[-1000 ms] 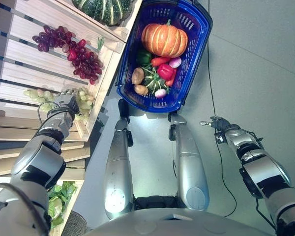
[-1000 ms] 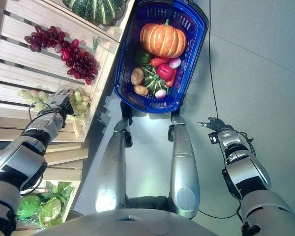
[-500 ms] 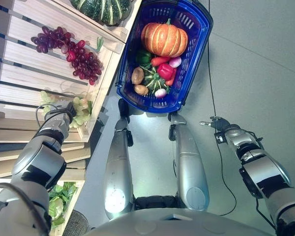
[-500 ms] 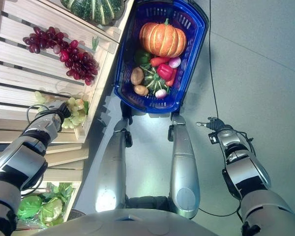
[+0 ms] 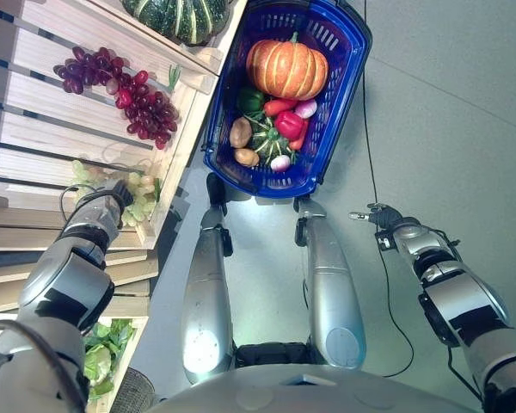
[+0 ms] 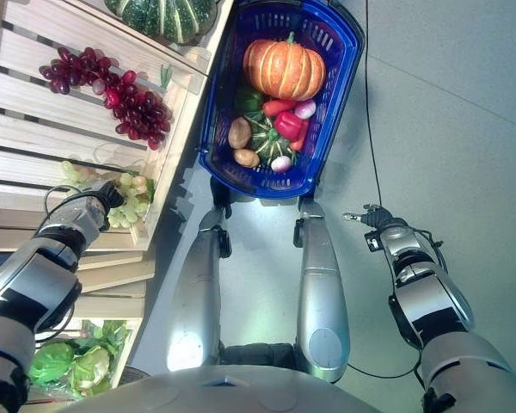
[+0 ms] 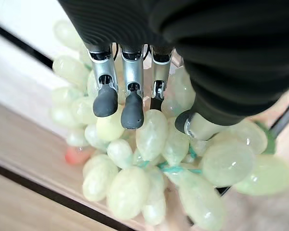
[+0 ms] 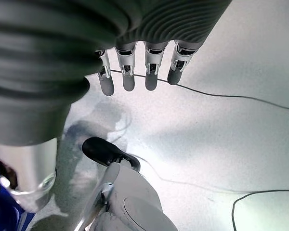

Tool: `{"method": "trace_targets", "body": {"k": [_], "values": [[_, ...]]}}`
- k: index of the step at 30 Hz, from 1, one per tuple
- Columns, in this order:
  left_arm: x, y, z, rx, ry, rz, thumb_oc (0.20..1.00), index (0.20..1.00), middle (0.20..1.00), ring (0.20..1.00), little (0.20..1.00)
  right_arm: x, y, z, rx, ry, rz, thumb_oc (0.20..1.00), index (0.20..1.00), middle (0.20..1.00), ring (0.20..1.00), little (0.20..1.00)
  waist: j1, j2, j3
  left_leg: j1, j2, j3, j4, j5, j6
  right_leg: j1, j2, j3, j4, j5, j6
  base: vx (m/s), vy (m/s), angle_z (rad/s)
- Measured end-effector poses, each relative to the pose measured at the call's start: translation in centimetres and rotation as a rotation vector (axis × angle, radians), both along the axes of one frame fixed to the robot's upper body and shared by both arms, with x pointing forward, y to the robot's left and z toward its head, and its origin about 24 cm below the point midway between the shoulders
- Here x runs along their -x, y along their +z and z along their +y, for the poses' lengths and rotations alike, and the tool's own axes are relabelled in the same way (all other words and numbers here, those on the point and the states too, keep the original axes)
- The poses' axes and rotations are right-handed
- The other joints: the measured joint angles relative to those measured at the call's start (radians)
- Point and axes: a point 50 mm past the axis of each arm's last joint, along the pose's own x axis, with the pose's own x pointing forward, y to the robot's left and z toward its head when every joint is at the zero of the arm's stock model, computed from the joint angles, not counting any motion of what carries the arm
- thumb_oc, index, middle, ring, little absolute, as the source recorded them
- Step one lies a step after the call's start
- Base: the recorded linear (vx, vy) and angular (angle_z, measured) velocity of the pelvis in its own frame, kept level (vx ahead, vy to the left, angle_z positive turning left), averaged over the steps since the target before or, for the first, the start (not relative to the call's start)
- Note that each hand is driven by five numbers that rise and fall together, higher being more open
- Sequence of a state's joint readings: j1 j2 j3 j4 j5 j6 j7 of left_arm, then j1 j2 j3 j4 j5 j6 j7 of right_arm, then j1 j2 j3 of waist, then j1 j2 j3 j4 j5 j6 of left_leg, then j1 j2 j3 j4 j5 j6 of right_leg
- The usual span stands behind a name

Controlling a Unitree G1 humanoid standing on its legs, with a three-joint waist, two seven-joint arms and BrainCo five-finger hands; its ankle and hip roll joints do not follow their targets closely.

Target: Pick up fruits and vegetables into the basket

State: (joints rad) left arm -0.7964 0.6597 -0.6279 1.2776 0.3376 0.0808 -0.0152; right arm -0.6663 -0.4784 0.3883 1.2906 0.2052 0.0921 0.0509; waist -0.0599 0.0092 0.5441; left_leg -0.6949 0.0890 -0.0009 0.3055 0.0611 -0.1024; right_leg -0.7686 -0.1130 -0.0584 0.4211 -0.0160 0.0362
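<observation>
1 blue basket (image 5: 348, 52) with pumpkin (image 5: 286, 70), peppers, potatoes; left hand (image 7: 135, 91) clasping green grapes (image 7: 149, 168).

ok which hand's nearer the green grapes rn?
Left. The left hand has its fingers and thumb curled round the green grapes at the wooden shelf. The right hand hangs open over the floor, to the right of the blue basket.

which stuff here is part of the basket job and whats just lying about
Job: green grapes gripped by left hand; blue basket.
Lying about: red grapes; striped green squash; lettuce below; right hand, idle over floor.
</observation>
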Motion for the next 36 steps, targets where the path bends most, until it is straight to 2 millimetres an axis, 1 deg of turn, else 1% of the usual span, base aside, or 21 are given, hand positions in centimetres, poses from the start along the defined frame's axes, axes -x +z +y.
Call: {"method": "trace_targets", "body": {"k": [3,6,8,12,14,16,17,19,23,26,29,30,31,32,34,35,36], "values": [[0.2,0.0,0.4,0.165,0.084,-0.05,0.2,0.2,0.2,0.2,0.2,0.0,0.0,0.0,0.0,0.0,0.0,1.0,1.0,1.0,1.0,1.0,0.0,0.0,0.0,0.0,0.0,0.0,0.0,0.0,0.0,0.0,0.0,0.0,0.0,0.0,0.0,0.0,0.0,0.0],[0.4,0.3,0.9,0.457,0.216,-0.158,0.2,0.2,0.2,0.2,0.2,0.1,-0.1,0.0,0.001,-0.002,0.002,1.0,1.0,1.0,1.0,1.0,0.001,0.0,0.0,0.001,0.0,-0.001,0.001,0.001,-0.001,0.002,0.0,0.0,0.0,0.0,0.0,0.0,0.0,0.0],[0.3,0.6,0.9,0.673,0.259,-0.236,0.2,0.2,0.2,0.2,0.2,0.2,-0.2,-0.1,0.003,-0.005,0.005,1.0,1.0,1.0,1.0,1.0,0.005,0.0,0.0,0.002,0.0,-0.002,0.001,0.001,-0.002,0.004,0.0,-0.001,0.0,0.0,0.0,0.0,0.0,0.0],[0.5,0.4,0.3,1.08,0.308,-0.372,0.2,0.2,0.2,0.2,0.2,0.5,-0.5,-0.1,0.003,-0.009,0.003,1.0,1.0,1.0,1.0,1.0,0.01,0.001,0.0,0.004,0.0,-0.003,0.002,0.001,-0.002,0.006,0.0,-0.001,0.003,0.0,0.0,0.0,0.0,0.0],[0.7,0.4,0.2,1.236,0.315,-0.441,0.2,0.2,0.2,0.2,0.2,0.8,-0.8,-0.1,-0.004,-0.025,0.006,1.0,1.0,1.0,1.0,1.0,0.013,0.001,0.0,0.006,-0.001,-0.004,0.002,0.002,-0.003,0.006,-0.001,-0.002,0.008,0.0,0.0,0.0,0.0,0.0],[0.5,0.6,-0.6,1.411,0.298,-0.511,0.2,0.2,0.2,0.2,0.2,1.2,-1.2,-0.2,-0.003,-0.032,0.016,1.0,1.0,1.0,1.0,1.0,0.022,0.001,0.0,0.008,-0.001,-0.006,0.002,0.003,-0.004,0.006,-0.002,-0.004,0.013,0.0,-0.001,0.01,-0.007,0.02],[0.3,0.7,-0.9,1.451,0.289,-0.532,0.2,0.2,0.2,0.2,0.2,1.3,-1.3,-0.3,-0.005,-0.036,0.018,1.0,1.0,1.0,1.0,1.0,0.026,0.001,0.0,0.008,-0.001,-0.006,0.002,0.004,-0.004,0.006,-0.002,-0.004,0.014,0.0,-0.001,0.0,0.0,0.0],[0.0,1.1,-1.7,1.59,0.263,-0.592,0.2,0.2,0.2,0.2,0.2,1.6,-1.6,-0.3,-0.005,-0.04,0.026,1.0,1.0,1.0,1.0,1.0,0.034,0.001,0.0,0.01,-0.001,-0.007,0.002,0.005,-0.004,0.008,-0.002,-0.004,0.015,-0.001,-0.001,0.0,0.0,0.0],[-0.4,2.1,-2.2,1.736,0.23,-0.693,0.2,0.2,0.2,0.2,0.2,2.1,-2.0,-0.4,0.0,-0.05,0.035,1.0,1.0,1.0,1.0,1.0,0.038,0.001,0.0,0.014,-0.002,-0.01,0.0,0.009,-0.001,0.01,-0.003,-0.006,0.016,-0.004,0.004,0.0,0.0,0.0],[-0.5,2.1,-2.2,1.752,0.233,-0.706,0.2,0.2,0.2,0.2,0.2,2.2,-2.1,-0.5,0.011,-0.047,0.041,1.0,1.0,1.0,1.0,1.0,0.037,0.002,0.0,0.021,-0.001,-0.01,-0.005,0.011,-0.002,0.015,-0.003,-0.007,0.016,-0.005,0.001,0.0,0.0,0.0],[-0.5,1.9,-2.3,1.682,0.234,-0.682,0.2,0.2,0.2,0.2,0.2,2.4,-2.2,-0.5,0.012,-0.047,0.047,1.0,1.0,1.0,1.0,1.0,0.037,0.002,0.0,0.027,-0.001,-0.013,-0.018,0.017,-0.005,0.018,-0.003,-0.011,0.013,-0.007,-0.001,0.0,0.002,0.03],[-0.6,1.9,-2.2,1.567,0.247,-0.679,0.733,0.733,0.733,0.733,0.733,2.4,-2.2,-0.5,0.011,-0.045,0.045,1.0,1.0,1.0,1.0,1.0,0.038,0.002,0.0,0.027,-0.001,-0.013,-0.018,0.017,-0.005,0.018,-0.003,-0.011,0.013,-0.007,-0.001,0.0,0.0,0.0],[-0.5,1.6,-1.9,1.412,0.263,-0.675,1.0,1.0,1.0,1.0,1.0,2.2,-2.1,-0.5,0.009,-0.039,0.039,1.0,1.0,1.0,1.0,1.0,0.037,0.002,0.001,0.026,-0.001,-0.013,-0.019,0.017,-0.004,0.018,-0.003,-0.011,0.014,-0.007,-0.001,0.0,0.0,0.0],[-0.6,1.8,-1.7,1.25,0.266,-0.687,1.0,1.0,1.0,1.0,1.0,2.1,-2.0,-0.4,0.007,-0.034,0.034,1.0,1.0,1.0,1.0,1.0,0.035,0.002,0.001,0.025,-0.001,-0.013,-0.019,0.017,-0.005,0.018,-0.002,-0.012,0.014,-0.007,-0.001,0.0,0.0,0.0],[-0.6,1.9,-1.4,1.005,0.253,-0.682,1.0,1.0,1.0,1.0,1.0,2.0,-1.9,-0.3,0.004,-0.028,0.033,1.0,1.0,1.0,1.0,1.0,0.038,0.002,0.001,0.022,-0.001,-0.013,-0.021,0.018,-0.007,0.015,-0.001,-0.012,0.013,-0.006,0.001,0.0,0.0,0.0],[-0.7,2.1,-1.3,0.835,0.222,-0.67,1.0,1.0,1.0,1.0,1.0,2.1,-1.9,-0.3,0.001,-0.025,0.035,1.0,1.0,1.0,1.0,1.0,0.037,0.002,0.001,0.02,-0.001,-0.014,-0.022,0.019,-0.007,0.013,-0.001,-0.012,0.012,-0.006,0.001,0.0,0.0,0.0],[-0.8,2.5,-1.3,0.61,0.144,-0.641,1.0,1.0,1.0,1.0,1.0,2.1,-1.9,-0.4,0.004,-0.019,0.038,1.0,1.0,1.0,1.0,1.0,0.038,0.002,0.001,0.016,-0.001,-0.015,-0.022,0.019,-0.008,0.009,-0.001,-0.013,0.012,-0.005,0.002,0.0,0.0,0.0]]}}
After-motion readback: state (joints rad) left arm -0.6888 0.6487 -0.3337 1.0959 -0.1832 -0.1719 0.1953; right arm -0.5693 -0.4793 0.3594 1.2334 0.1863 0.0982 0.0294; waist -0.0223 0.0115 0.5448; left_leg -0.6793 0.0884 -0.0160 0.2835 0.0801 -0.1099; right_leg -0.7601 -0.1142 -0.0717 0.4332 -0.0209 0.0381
